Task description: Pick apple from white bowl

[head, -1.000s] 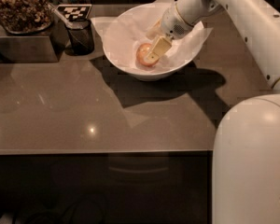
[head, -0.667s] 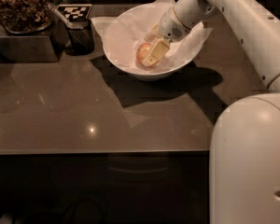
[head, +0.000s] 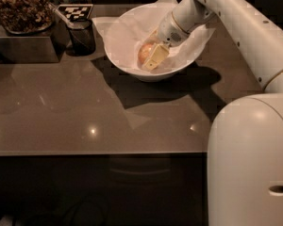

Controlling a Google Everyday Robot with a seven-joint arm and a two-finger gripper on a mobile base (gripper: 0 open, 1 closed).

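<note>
The white bowl (head: 132,67), lined with crumpled white paper, stands at the back middle of the brown table. The apple (head: 144,52), yellowish-orange with a reddish blush, lies inside the bowl near its centre. My gripper (head: 151,59) reaches down into the bowl from the upper right and is right at the apple, touching its right side. Part of the apple is hidden behind the gripper.
A small dark cylindrical cup (head: 81,36) with a utensil in it stands just left of the bowl. A dark tray of brownish snacks (head: 20,8) sits on a box at the back left. A checkered marker (head: 74,11) lies behind the cup. My white base (head: 250,164) fills the lower right.
The gripper has stayed at the apple inside the bowl, shifting only slightly. The bowl and the cup have not moved.
</note>
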